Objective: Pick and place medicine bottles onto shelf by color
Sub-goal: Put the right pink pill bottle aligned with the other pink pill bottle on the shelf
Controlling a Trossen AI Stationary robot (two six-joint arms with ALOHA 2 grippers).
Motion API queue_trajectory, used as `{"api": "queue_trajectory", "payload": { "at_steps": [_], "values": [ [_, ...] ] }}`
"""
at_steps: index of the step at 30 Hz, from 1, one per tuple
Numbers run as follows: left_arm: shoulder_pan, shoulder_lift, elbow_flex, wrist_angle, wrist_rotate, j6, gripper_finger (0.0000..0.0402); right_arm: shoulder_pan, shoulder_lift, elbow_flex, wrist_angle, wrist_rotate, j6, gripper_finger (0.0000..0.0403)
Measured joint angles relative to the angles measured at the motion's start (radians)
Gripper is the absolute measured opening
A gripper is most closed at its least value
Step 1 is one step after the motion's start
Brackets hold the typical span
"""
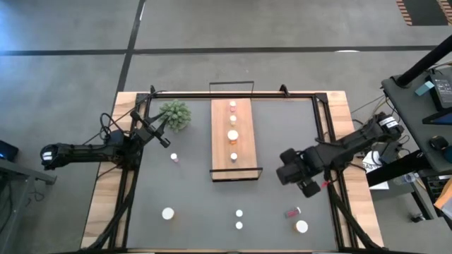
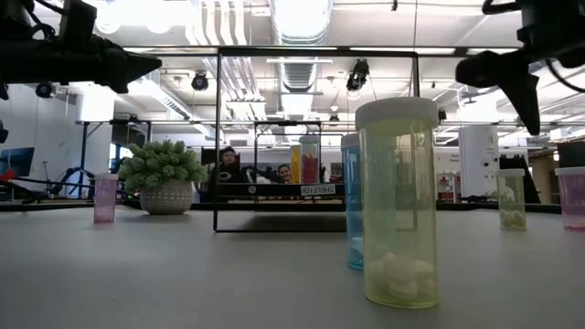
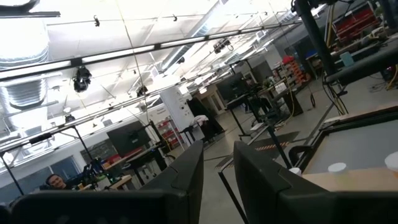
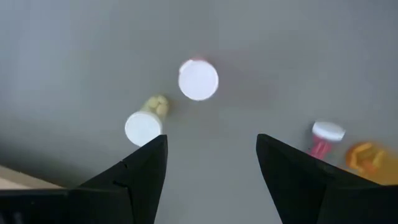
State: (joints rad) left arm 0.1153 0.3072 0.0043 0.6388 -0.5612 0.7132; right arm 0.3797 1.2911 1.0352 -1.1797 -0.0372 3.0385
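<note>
The right gripper hovered at about four o'clock from the shelf, fingers parted with nothing between them, over loose medicine bottles. Four bottles already stood in a row along the shelf, near the table's twelve o'clock edge. In the right wrist view, a yellowish bottle and a white-capped one sat near each other ahead of the fingers, with a pink bottle tipped over beside an orange bottle. The left gripper waited slightly open beside the plant at ten o'clock. With bottles this closely spaced, a descending finger could knock a neighbour over, or the gripper could collect the wrong colour
</note>
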Motion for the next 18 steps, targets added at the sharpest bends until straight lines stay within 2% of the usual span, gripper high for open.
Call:
{"api": "queue_trajectory", "payload": {
  "at_steps": [6, 18],
  "values": [
    [0.000, 0.000, 0.000, 0.000, 0.000, 0.000, 0.0072, 0.025, -0.001, -0.025, 0.015, 0.001, 0.100, 0.0235],
    [0.000, 0.000, 0.000, 0.000, 0.000, 0.000, 0.0072, 0.026, -0.002, -0.084, 0.012, 0.039, 0.104, 0.0225]
  ]
}}
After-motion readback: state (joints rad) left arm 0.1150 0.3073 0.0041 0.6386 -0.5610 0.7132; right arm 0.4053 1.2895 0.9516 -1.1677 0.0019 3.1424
